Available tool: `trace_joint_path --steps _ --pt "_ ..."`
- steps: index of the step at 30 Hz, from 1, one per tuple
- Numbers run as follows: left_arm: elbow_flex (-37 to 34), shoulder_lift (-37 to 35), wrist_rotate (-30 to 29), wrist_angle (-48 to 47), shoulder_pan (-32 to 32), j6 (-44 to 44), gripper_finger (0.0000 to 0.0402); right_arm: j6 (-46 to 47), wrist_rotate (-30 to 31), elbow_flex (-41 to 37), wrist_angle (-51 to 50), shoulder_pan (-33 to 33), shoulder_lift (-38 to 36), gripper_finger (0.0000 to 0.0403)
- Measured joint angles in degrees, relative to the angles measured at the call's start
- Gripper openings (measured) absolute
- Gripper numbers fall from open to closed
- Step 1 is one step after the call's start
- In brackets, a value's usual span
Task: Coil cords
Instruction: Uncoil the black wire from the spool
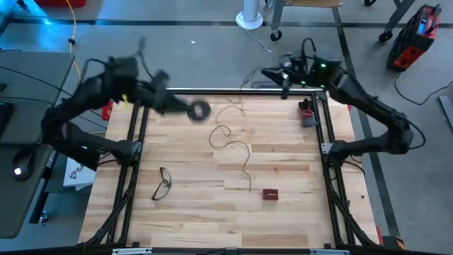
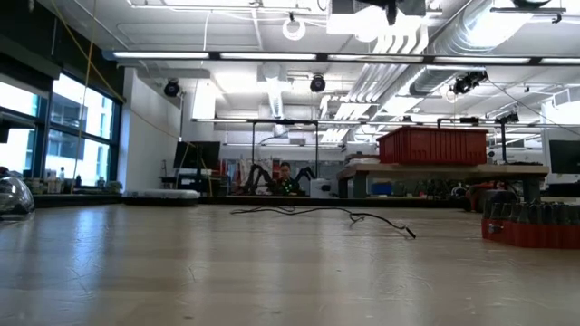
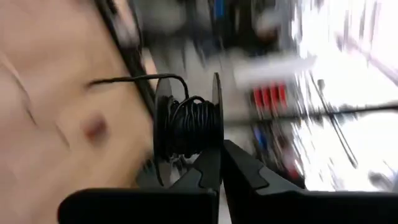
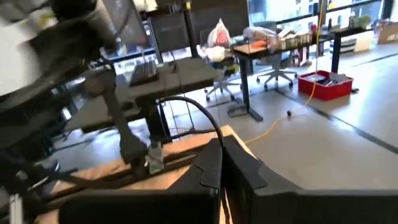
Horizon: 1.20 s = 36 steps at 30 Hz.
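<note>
The thin dark wire (image 1: 228, 132) lies in loose loops on the wooden table, its free end near the middle (image 1: 249, 188); it also shows in the low view (image 2: 317, 212). Its small black reel (image 1: 201, 110) is held above the table's far left part by my left gripper (image 1: 190, 108), which is shut on it. My right gripper (image 1: 266, 72) is at the table's far edge, shut, with a strand of the wire (image 4: 199, 112) arching into its fingertips. My left gripper pinches one flange of the reel (image 3: 216, 144) between its two fingers, at the flange's rim. The reel is lifted clear of the table, with wire wound round its core (image 3: 193, 127) and one strand leading off it (image 3: 124, 79). My right gripper pinches the wire (image 4: 219, 138) between its two fingertips (image 4: 208, 163). The strand arches up and away from the fingers, clear of the table. The fingers hide the exact place of contact.
Black-framed eyeglasses (image 1: 163, 183) lie near the table's left front. A small red block (image 1: 270, 193) lies near the front centre and shows at the right in the low view (image 2: 533, 226). A red and grey object (image 1: 306, 113) sits at the far right corner. A black frame (image 1: 212, 91) borders the table.
</note>
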Motion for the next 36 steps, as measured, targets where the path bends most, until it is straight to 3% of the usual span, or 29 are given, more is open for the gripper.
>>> trace_joint_path --steps 7,13,19,23,29,36 --pt "0.09 -1.04 -13.7 8.31 16.24 12.99 0.0 4.31 -2.5 0.0 -3.91 8.51 -5.4 0.0" --pt "0.09 4.41 -14.42 29.72 22.36 14.73 0.0 4.79 1.52 0.02 2.68 21.01 -2.7 0.0" --pt "0.04 11.07 -6.97 55.39 24.27 -0.36 0.0 4.56 1.79 0.02 5.31 27.82 3.06 0.0" --pt "0.04 13.07 -5.46 67.47 24.18 -9.83 0.0 4.46 3.08 0.02 5.45 29.2 7.46 0.0" --pt "1.93 12.84 -4.33 68.13 23.93 -10.2 0.0 5.46 2.83 0.02 5.81 29.35 14.43 0.0" --pt "10.61 12.52 -2.32 65.15 23.13 -11.01 0.0 4.41 2.68 0.02 3.37 28.84 21.58 0.0"
